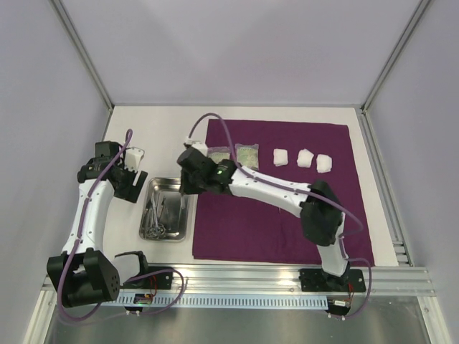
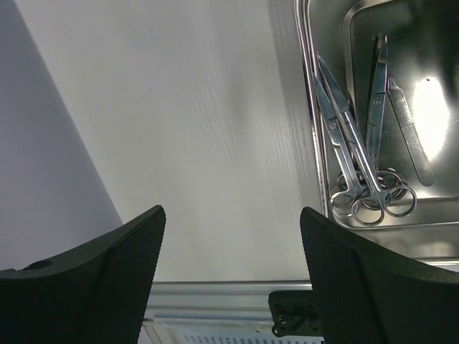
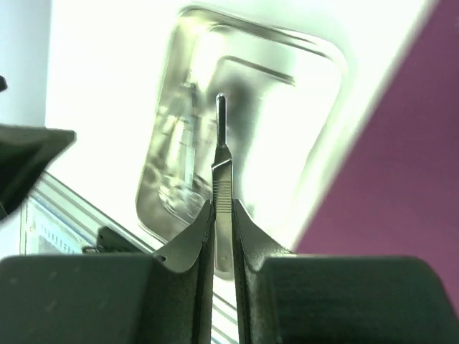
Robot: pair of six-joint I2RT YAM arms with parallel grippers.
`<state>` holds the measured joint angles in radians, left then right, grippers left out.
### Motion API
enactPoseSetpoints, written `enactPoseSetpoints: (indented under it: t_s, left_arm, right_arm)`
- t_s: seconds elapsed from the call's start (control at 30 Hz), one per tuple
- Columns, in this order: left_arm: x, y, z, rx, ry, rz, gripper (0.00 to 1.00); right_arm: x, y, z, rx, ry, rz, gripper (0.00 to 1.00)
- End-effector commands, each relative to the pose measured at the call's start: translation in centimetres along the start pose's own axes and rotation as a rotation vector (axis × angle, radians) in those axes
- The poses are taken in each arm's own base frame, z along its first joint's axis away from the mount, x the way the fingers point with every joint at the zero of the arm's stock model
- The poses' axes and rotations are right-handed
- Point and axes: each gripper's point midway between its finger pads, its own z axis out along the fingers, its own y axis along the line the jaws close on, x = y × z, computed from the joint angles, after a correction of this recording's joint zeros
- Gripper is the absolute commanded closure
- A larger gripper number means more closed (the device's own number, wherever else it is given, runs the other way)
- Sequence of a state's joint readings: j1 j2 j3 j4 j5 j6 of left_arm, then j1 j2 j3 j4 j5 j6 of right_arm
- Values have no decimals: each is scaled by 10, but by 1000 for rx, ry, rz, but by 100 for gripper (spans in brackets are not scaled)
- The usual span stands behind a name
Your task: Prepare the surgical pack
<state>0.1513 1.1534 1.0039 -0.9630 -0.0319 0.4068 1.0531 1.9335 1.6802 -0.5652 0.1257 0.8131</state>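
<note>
Surgical pack's slim steel tool, seemingly a scalpel handle (image 3: 221,154), is clamped between the closed fingers of the right gripper (image 3: 223,209), pointing out past them; its long axis runs roughly along the steel tray (image 3: 337,61) below; the purple sheet (image 1: 287,222) lies just right; the left gripper (image 2: 231,215) gapes empty left of the tray, scissors (image 2: 351,136) inside it

**Pack laid out**

The purple sheet (image 1: 287,229) is spread flat, with gauze pads (image 1: 306,158) and clear packets (image 1: 234,155) lined at its 12 o'clock. At 9 o'clock, scissors (image 2: 351,154) lie in the steel tray (image 1: 166,180). A slim instrument (image 3: 221,136) is pinched above it by the right hand (image 3: 222,209).
</note>
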Motion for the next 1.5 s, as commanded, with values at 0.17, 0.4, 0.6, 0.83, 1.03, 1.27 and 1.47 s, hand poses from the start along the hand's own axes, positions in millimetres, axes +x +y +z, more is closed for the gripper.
enactPoseSetpoints:
  t_s: [0.17, 0.4, 0.6, 0.83, 1.03, 1.27, 1.47]
  left_arm:
    - [1, 5, -12, -42, -36, -6, 15]
    - [4, 3, -6, -33, -30, -4, 15]
    - [4, 1, -4, -25, -27, -9, 15]
    - [3, 3, -5, -31, -28, 0, 15]
    - [2, 3, -5, -31, -29, -2, 15]
    - [0, 4, -7, -32, -31, 3, 15]
    - [-1, 5, -11, -36, -34, 4, 15]
  right_arm:
    - [37, 47, 81, -21, 77, 44, 100]
    - [74, 41, 107, 8, 138, 99, 100]
    - [96, 42, 119, 19, 180, 158, 100]
    - [100, 35, 123, 45, 186, 163, 96]
    - [90, 39, 118, 38, 166, 146, 82]
    - [66, 57, 103, -5, 107, 120, 74]
    - [19, 74, 57, -53, -26, 13, 74]
